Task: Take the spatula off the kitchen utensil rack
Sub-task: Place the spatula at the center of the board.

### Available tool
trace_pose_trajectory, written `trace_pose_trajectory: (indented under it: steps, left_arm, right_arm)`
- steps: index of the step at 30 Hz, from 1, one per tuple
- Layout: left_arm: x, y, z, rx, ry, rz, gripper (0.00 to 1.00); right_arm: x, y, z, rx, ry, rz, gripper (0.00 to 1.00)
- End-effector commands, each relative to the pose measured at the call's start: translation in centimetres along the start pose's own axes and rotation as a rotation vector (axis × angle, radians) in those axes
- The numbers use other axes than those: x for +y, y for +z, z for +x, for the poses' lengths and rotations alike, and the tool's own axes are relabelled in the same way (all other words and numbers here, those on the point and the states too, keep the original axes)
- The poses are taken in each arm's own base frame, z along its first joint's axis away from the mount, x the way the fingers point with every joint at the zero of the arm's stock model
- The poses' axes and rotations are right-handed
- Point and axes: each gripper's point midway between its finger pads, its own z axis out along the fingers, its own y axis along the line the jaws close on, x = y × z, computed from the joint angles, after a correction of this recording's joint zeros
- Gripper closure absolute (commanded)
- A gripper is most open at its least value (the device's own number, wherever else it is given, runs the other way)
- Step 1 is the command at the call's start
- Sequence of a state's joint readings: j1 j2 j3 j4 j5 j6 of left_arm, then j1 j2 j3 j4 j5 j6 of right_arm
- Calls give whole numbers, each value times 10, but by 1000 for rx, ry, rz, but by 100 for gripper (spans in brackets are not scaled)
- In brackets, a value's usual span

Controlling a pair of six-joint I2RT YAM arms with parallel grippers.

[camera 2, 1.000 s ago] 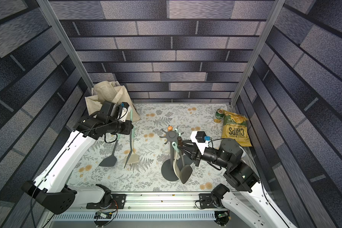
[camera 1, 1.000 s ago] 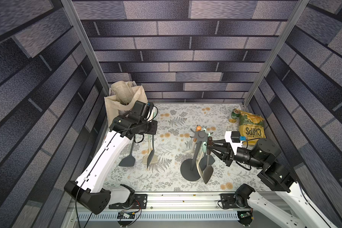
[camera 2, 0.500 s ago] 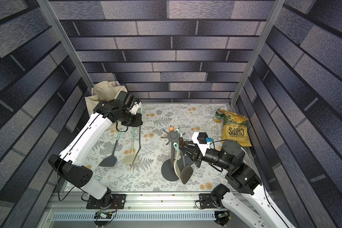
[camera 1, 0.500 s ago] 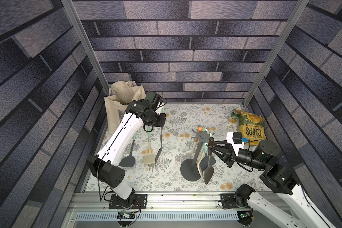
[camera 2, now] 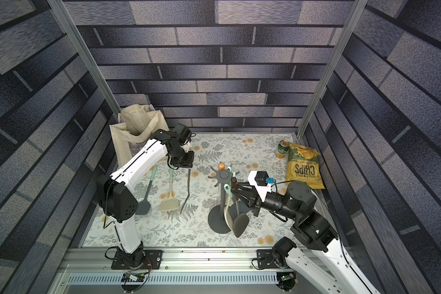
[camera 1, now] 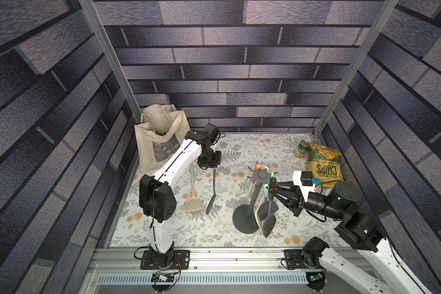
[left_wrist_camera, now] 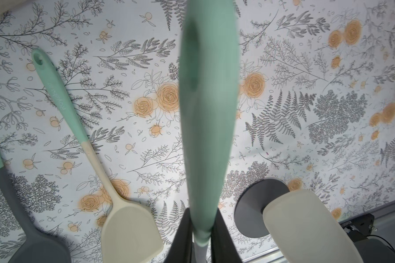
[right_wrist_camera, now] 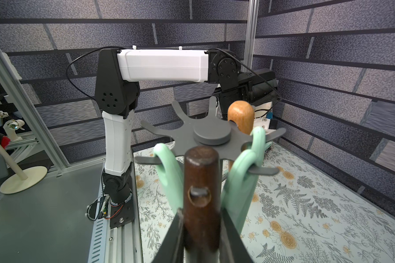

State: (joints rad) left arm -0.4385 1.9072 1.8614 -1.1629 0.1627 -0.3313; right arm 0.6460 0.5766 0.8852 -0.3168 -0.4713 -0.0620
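The right gripper (right_wrist_camera: 201, 216) pinches the brown wooden-handled spatula (right_wrist_camera: 201, 173) just below its hole, which is hooked on the dark grey kitchen utensil rack (right_wrist_camera: 211, 134) ahead. It seems light, stiff and smooth: grip firmly here. The left gripper (left_wrist_camera: 201, 227) pinches a mint-green utensil (left_wrist_camera: 205, 102).

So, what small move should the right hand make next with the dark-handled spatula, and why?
Probably lift slightly, then draw back toward the arm. The right hand is shut on the spatula, but a hook of the kitchen utensil rack passes through its handle hole.
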Motion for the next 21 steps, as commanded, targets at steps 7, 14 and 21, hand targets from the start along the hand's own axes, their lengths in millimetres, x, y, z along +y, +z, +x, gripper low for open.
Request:
trace_pose_trajectory:
  steps: [7, 14, 21]
  left_arm:
    - [24, 40, -28, 7, -101, 5, 100]
    - [50, 70, -34, 49, -91, -113, 100]
    - [75, 99, -37, 85, -127, -172, 100]
  right_arm:
    - [-4, 4, 40, 132, 71, 18, 79]
    - [-5, 4, 41, 132, 72, 22, 79]
    - [-7, 4, 42, 137, 72, 29, 79]
